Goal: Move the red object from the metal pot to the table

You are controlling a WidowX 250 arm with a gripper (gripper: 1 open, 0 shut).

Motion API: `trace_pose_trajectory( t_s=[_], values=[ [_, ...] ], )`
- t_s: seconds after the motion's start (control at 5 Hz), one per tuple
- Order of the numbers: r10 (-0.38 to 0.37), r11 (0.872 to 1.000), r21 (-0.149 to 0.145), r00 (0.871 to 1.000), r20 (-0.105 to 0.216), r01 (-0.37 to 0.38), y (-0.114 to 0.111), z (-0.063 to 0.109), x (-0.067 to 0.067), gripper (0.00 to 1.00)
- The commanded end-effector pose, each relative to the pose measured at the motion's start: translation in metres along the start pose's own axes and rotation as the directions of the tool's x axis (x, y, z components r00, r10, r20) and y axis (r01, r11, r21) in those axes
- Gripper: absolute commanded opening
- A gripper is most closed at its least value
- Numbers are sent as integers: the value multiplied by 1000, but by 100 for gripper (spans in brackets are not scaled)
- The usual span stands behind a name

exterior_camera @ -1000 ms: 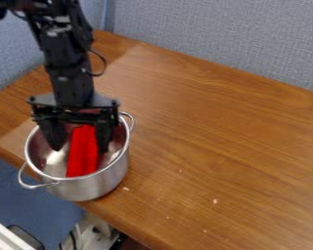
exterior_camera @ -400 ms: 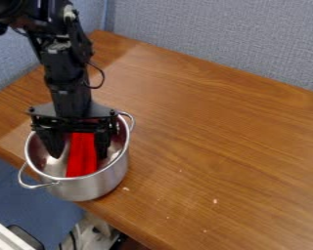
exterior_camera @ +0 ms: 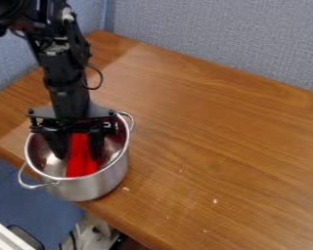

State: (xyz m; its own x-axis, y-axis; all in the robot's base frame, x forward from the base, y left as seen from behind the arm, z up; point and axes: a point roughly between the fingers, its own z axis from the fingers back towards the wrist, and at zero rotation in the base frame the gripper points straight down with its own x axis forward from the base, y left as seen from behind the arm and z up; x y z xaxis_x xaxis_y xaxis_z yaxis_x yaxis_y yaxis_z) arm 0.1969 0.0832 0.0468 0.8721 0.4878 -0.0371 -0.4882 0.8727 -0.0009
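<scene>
The red object (exterior_camera: pixel 81 156) stands tilted inside the metal pot (exterior_camera: pixel 113 171), which sits at the near left corner of the table (exterior_camera: pixel 211 117). My gripper (exterior_camera: pixel 81 146) points straight down into the pot. Its two dark fingers (exterior_camera: pixel 60 145) have drawn in against the left and right sides of the red block. The block's lower end rests on the pot's bottom, and its upper end is hidden between the fingers. The black arm rises from the gripper toward the upper left.
The pot stands close to the table's front edge (exterior_camera: pixel 146 229), with a blue surface (exterior_camera: pixel 9 195) below and left of it. A grey-blue wall (exterior_camera: pixel 238 34) runs behind the table. Brown wood-grain tabletop stretches to the right of the pot.
The gripper sank a little deeper into the pot and its fingers closed in from wide apart onto the red object. The pot and the block stayed in place.
</scene>
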Motion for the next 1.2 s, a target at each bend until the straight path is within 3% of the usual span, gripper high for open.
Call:
trace_pose_trajectory(
  t_s=[0.0, 0.4, 0.6, 0.8, 1.0],
  values=[
    [-1, 1000, -1, 1000, 20, 1, -1, 2, 2, 0],
    [33, 999, -2, 999, 24, -33, 6, 7, 23, 0],
    [50, 998, 25, 998, 32, -51, 9, 14, 34, 0],
    [47, 997, 66, 998, 47, -50, -3, 41, 39, 0],
    [21, 995, 95, 996, 89, -29, -28, 70, 44, 0]
  ],
)
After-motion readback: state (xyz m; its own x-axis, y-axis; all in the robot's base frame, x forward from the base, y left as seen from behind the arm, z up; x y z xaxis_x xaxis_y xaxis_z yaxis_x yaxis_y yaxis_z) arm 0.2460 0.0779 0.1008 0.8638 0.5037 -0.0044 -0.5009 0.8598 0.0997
